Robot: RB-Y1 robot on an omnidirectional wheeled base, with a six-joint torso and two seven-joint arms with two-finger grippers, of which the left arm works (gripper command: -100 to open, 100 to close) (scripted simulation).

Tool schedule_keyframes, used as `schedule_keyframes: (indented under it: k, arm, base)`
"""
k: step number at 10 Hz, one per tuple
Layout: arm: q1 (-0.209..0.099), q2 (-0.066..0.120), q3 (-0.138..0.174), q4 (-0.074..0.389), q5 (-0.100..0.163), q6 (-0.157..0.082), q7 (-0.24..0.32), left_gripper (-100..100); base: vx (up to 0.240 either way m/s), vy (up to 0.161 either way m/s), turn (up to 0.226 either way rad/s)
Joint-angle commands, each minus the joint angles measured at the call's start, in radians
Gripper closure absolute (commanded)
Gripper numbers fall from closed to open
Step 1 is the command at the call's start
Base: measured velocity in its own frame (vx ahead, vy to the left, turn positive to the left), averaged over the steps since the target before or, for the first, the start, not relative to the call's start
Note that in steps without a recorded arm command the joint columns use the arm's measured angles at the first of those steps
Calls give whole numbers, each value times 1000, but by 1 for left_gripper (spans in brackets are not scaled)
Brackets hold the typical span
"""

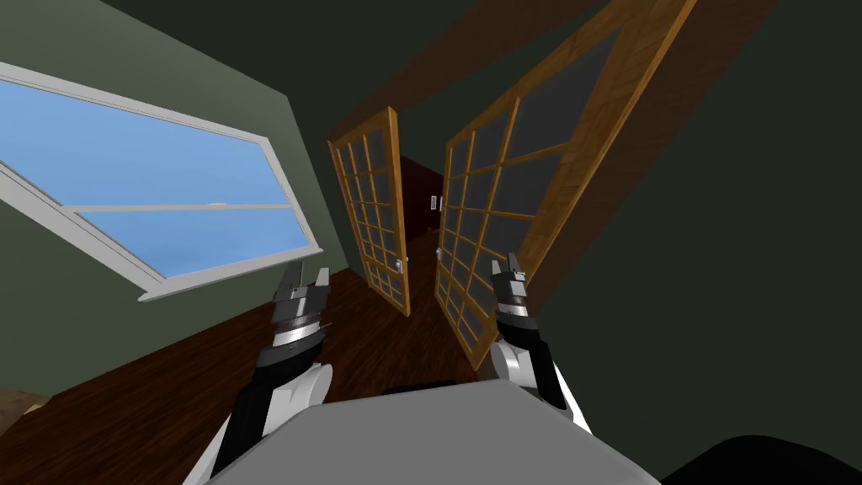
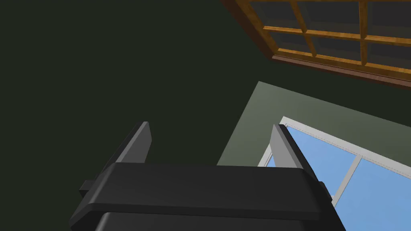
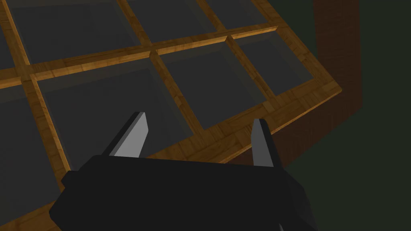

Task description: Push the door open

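The right gripper [image 3: 198,118] is held empty, its thin grey fingers spread, close before the honey-coloured wooden, glass-paned right door leaf [image 3: 150,54], which stands partly ajar, presumably so it can be pushed wider. The left gripper [image 2: 208,125], equally spread, is held idle.

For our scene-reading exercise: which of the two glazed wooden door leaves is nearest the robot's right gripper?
The right-hand leaf: the right gripper points at its upper panes. The left-hand leaf stands farther off, across the gap.
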Motion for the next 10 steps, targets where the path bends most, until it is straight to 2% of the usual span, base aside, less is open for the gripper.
schedule_keyframes:
  k: [1, 2, 3, 4, 6, 10]
  arm:
    - [-7, 6, -2, 31, -17, -7, -26, -100]
    - [-7, 6, -2, 31, -17, -22, 31, -100]
    - [-7, 6, -2, 31, -17, -7, -7, -100]
    - [-7, 6, -2, 31, -17, -7, -26, -100]
    - [-18, 13, -5, 75, -41, -17, -63, -100]
    - [-39, 24, -11, 163, -88, -36, -136, -100]
  base:
    - [80, 1, -71]
    - [65, 36, 1]
    - [16, 29, 16]
    - [-14, 17, -1]
    - [21, 27, -34]
    - [94, 60, -44]
